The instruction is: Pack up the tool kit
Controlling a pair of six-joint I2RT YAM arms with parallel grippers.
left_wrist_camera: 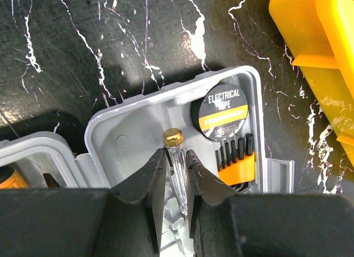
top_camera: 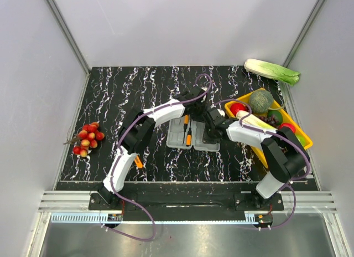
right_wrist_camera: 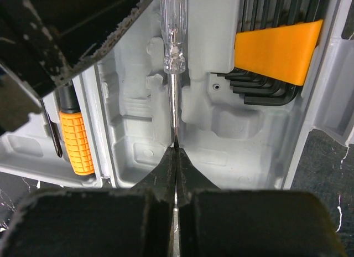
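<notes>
The grey tool kit case (top_camera: 180, 138) lies open and flat in the middle of the black marbled worktop (top_camera: 121, 96), its two halves side by side, with the yellow tray (top_camera: 303, 137) of vegetables just to its right. Both arms crowd over the right-hand half.

From overhead the arms hide what they are working on. The wrist cameras show it: a clear-handled tester screwdriver (left_wrist_camera: 176, 167) runs lengthwise along that right half, parallel to the hex keys (left_wrist_camera: 235, 152) in their orange holder. Its brass cap points toward the end of the case where the roll of electrical tape (left_wrist_camera: 223, 110) sits, and its blade points back toward the arms' side.

The left tool (left_wrist_camera: 175, 157) is closed on the clear handle just behind the cap, one finger on each side. The right tool (right_wrist_camera: 176, 152) has its fingers pressed tight together, with the thin tip of the blade nipped between them. Whether the screwdriver is already down in its moulded slot or just above it, I cannot tell.

Only the left wrist view shows the tape and the brass cap. Only the right wrist view shows the bare metal shaft, along with an orange-handled screwdriver (right_wrist_camera: 76, 142) bedded in the other half of the case.
</notes>
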